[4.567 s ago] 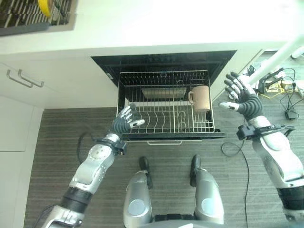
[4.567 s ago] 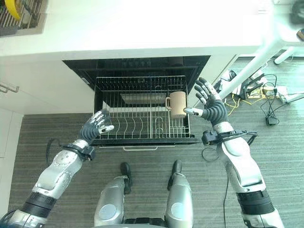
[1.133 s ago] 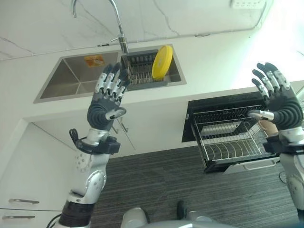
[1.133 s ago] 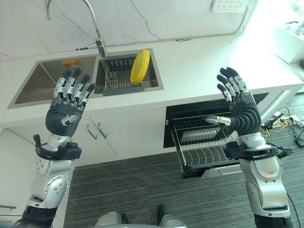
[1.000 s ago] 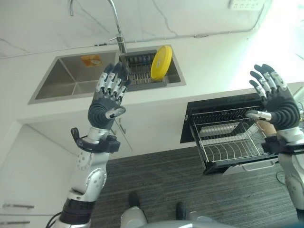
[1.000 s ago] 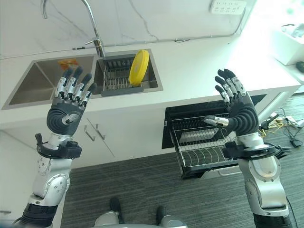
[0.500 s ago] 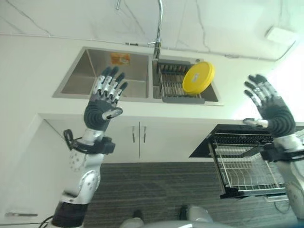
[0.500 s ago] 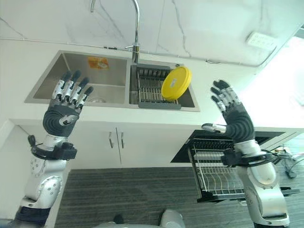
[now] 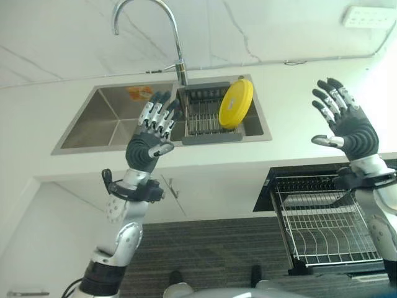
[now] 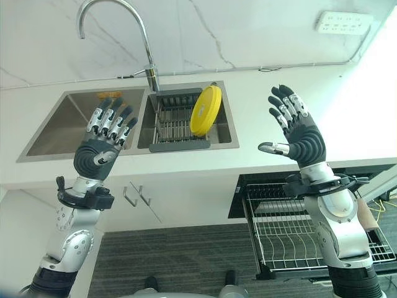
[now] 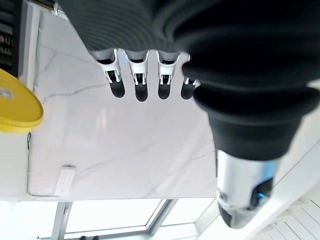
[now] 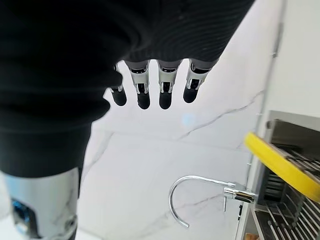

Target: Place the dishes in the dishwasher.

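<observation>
Yellow plate [image 9: 236,103] stands on edge in the drying rack [image 9: 205,115] in the sink [image 9: 105,121], beside the faucet [image 9: 177,46]. Left hand [image 9: 151,133] is raised before the sink, fingers spread, empty. Right hand [image 9: 347,127] is up over the counter [image 9: 298,99], fingers spread, above the open dishwasher rack [image 9: 325,226].

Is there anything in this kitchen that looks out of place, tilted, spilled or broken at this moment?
Nothing stands out. The yellow plate stands on edge in the drying rack inside the sink, as a plate normally would. The dishwasher rack is pulled out and looks level. The left hand and the right hand are raised, open and empty.
</observation>
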